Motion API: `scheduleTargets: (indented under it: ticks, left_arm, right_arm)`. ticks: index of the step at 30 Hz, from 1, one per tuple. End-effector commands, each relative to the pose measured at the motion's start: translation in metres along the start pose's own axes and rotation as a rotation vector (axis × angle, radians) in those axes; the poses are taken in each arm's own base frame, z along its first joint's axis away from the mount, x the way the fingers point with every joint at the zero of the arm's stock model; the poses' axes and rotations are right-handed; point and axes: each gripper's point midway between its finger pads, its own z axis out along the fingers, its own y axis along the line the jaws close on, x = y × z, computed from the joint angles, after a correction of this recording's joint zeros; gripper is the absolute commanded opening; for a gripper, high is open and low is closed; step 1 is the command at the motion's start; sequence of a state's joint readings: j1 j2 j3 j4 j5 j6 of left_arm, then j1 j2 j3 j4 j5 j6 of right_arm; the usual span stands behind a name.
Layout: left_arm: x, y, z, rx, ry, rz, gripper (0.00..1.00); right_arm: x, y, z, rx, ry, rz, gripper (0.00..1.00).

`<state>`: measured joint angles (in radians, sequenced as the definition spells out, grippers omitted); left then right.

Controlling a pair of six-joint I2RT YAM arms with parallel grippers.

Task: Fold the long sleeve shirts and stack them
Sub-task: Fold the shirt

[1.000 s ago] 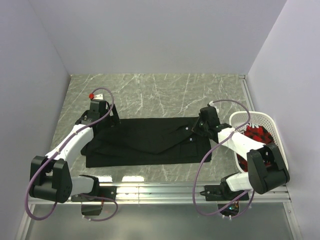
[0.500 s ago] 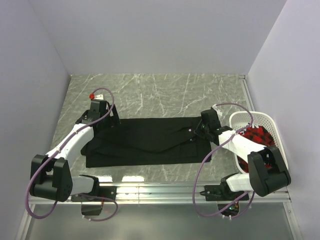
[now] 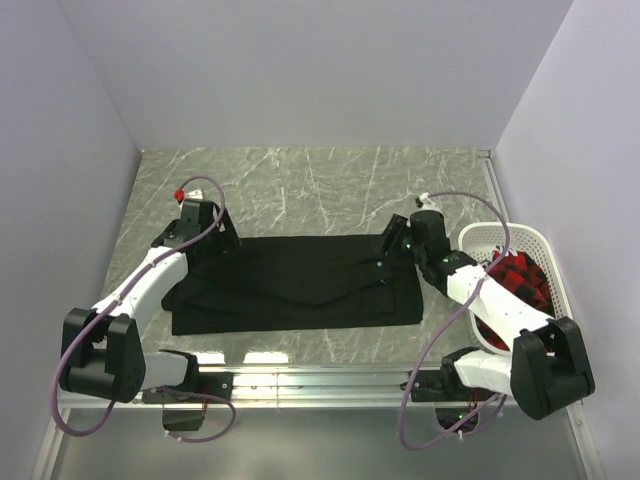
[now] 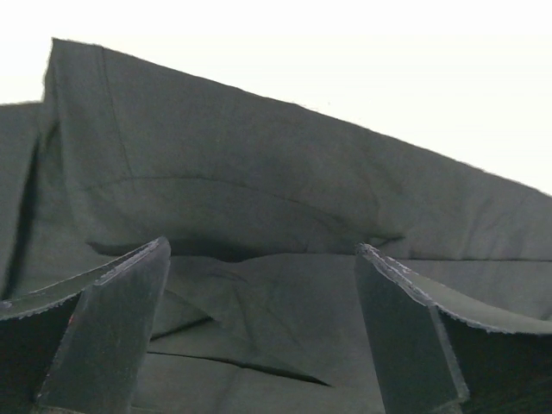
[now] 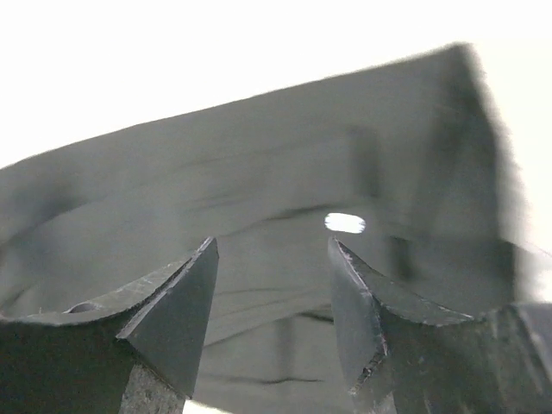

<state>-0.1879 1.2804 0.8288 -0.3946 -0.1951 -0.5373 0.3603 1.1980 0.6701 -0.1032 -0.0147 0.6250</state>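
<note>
Black shirt (image 3: 300,285) lies flat mid-bench — left gripper (image 3: 222,243) spread wide at its far-left corner, right gripper (image 3: 390,245) parted far-right, empty.

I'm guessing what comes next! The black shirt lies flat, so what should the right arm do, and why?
Probably raise the right end effector clear of the black shirt: its jaws stand apart with no cloth between them, and the shirt lies flat on the table.

Shirt (image 3: 300,280) matt black cloth, softly creased, its button (image 5: 345,222) pale and glossy; bench (image 3: 320,185) grey veined stone-look, faint sheen; basket (image 3: 500,229) white openwork plastic; jaws dark, matt, rough-edged; arm shells (image 3: 150,280) smooth white plastic.
</note>
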Motion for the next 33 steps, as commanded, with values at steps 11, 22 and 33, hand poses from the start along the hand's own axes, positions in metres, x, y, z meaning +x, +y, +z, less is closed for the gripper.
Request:
scheduleTargets:
  ticks: [11, 22, 33]
  left_arm:
    - [0.009, -0.024, 0.000, 0.137, -0.033, -0.391, 0.77]
    - [0.049, -0.005, 0.041, 0.075, 0.016, -0.541, 0.33]
    - [0.073, 0.029, 0.059, -0.025, 0.030, -0.688, 0.27]
  right_arm:
    - [0.079, 0.241, -0.026, -0.929, 0.415, -0.334, 0.61]
    - [0.188, 0.282, 0.025, -1.036, 0.780, -0.376, 0.58]
    - [0.236, 0.204, 0.064, -0.840, 1.026, -0.249, 0.54]
